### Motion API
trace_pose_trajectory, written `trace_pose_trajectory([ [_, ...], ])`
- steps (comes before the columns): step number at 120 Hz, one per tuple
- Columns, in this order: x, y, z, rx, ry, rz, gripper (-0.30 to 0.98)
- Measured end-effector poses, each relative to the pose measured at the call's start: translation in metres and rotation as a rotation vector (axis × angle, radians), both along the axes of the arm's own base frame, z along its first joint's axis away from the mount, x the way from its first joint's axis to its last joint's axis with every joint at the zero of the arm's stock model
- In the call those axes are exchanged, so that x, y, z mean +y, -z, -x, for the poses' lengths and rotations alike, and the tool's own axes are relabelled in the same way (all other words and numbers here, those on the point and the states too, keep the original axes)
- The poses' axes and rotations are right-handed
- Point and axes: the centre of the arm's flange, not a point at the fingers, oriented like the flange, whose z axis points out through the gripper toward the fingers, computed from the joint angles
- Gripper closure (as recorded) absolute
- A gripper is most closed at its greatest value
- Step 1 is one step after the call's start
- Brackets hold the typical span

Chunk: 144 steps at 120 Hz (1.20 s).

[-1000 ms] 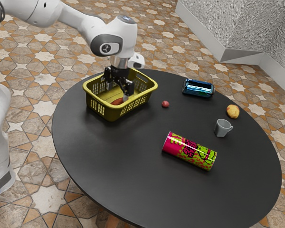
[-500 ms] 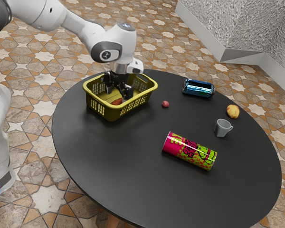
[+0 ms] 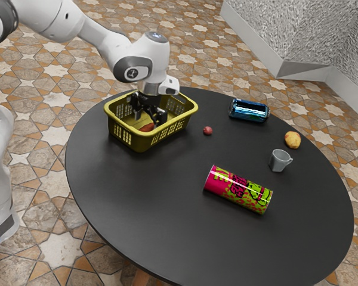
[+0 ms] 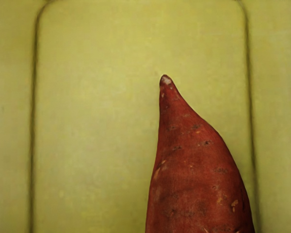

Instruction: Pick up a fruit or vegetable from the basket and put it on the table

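Inside the yellow basket (image 3: 142,143): black gripper (image 3: 148,118) is down below the rim, fingers apart, not clamped on anything. Target is the red sweet potato (image 4: 199,170), lying on the basket floor just under the hand; tapered tip shows whole in the wrist view, thick end cut off. Can't tell if a finger touches it. Rest of the black table (image 3: 149,208): small red fruit (image 3: 207,130) near the basket, blue can (image 3: 249,111) on its side, yellow-red fruit (image 3: 292,140) near the grey mug (image 3: 279,160), pink-green can (image 3: 237,189) on its side.
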Motion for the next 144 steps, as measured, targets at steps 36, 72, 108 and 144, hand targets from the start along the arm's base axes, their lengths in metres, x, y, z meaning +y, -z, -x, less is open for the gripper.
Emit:
trace_pose_trajectory([
  [36,0.001,0.003,-0.003,-0.012,0.002,-0.008,0.0],
  [72,0.002,0.011,-0.006,-0.004,-0.001,-0.012,0.0],
  [108,0.003,0.016,-0.008,-0.008,-0.009,-0.01,-0.01],
  [144,0.003,0.014,-0.008,-0.014,-0.012,-0.01,0.06],
])
